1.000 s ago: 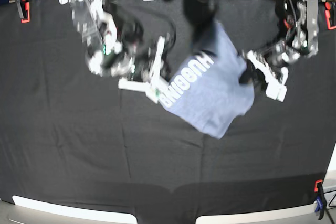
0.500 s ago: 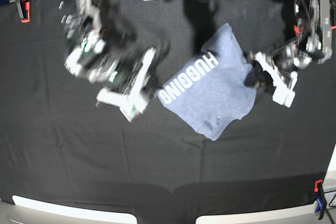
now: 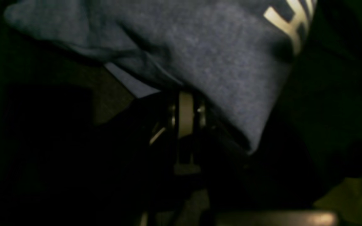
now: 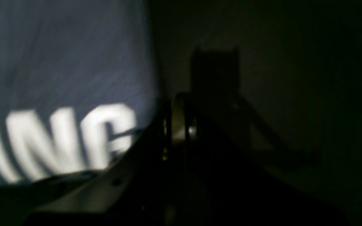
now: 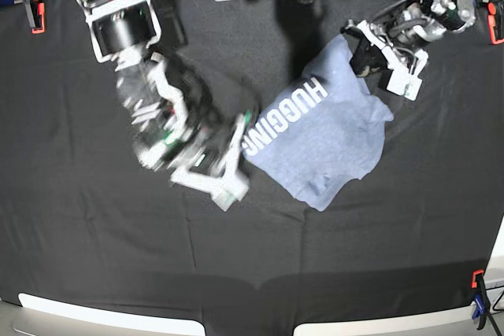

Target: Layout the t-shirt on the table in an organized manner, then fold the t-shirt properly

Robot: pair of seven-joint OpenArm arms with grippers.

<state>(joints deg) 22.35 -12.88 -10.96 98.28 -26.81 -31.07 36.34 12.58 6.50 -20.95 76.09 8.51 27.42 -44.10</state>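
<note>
The t-shirt lies on the black surface, a little right of the middle and toward the far side in the base view. It is a heathered blue-grey cotton, bunched into a rough slanted block rather than spread flat. White block lettering, "HUGGING", runs diagonally along its left edge, climbing from lower left to upper right. The lower end tapers to a blunt point, and along the right side the cloth buckles into a soft fold with a small flap sticking out. The top corner narrows under the arm at the upper right.

The left gripper sits at that top corner, its fingers clenched; from the left wrist view the fabric drapes right over the front of the fingers, with a folded hem and a scrap of lettering in the corner, but it is too dark there to tell whether cloth is actually pinched between them.

The right gripper is blurred with motion, just beside the lettered edge of the shirt. Its fingers are clenched too. In the right wrist view the letters "ING" fill the left side, smeared, and the fingers sit at the cloth's edge; whether they are grasping it I cannot tell.

An orange clamp holds the far left corner of the surface.
</note>
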